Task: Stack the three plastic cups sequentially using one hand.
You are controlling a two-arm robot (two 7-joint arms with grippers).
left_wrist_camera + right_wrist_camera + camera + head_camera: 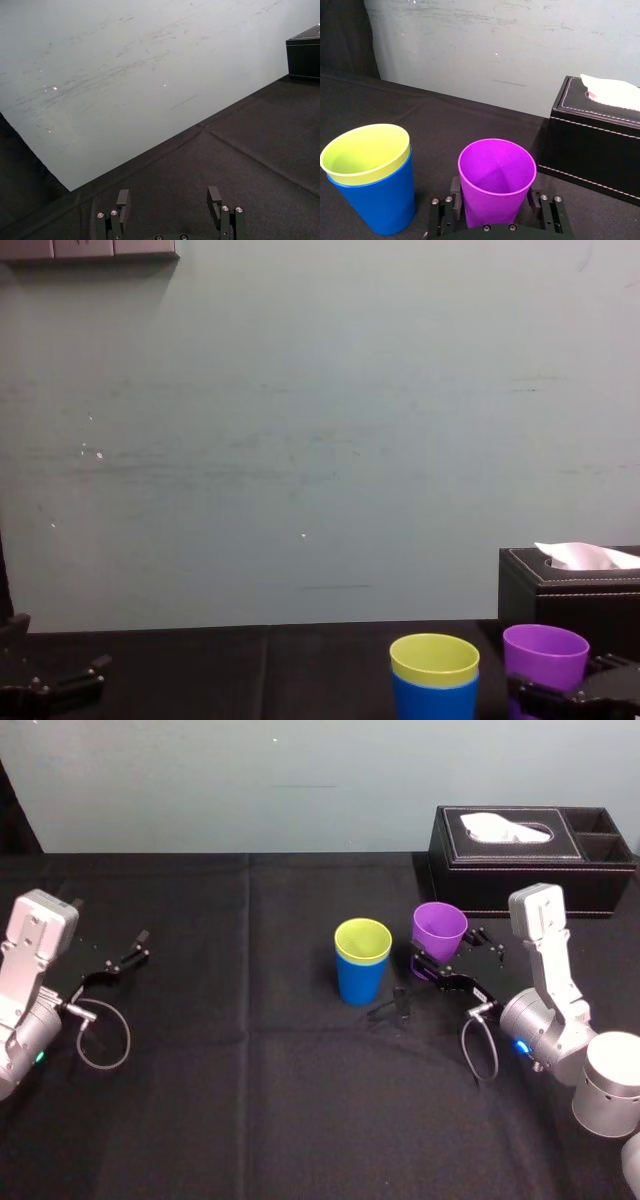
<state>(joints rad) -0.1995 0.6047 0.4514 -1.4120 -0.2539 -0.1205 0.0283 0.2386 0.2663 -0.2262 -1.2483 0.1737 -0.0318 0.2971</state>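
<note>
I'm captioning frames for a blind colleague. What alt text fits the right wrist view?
The right gripper is closing around the purple cup near its base. To one side stands the yellow-green cup nested in the blue cup. A tissue box sits on the other side, on the black table.
</note>
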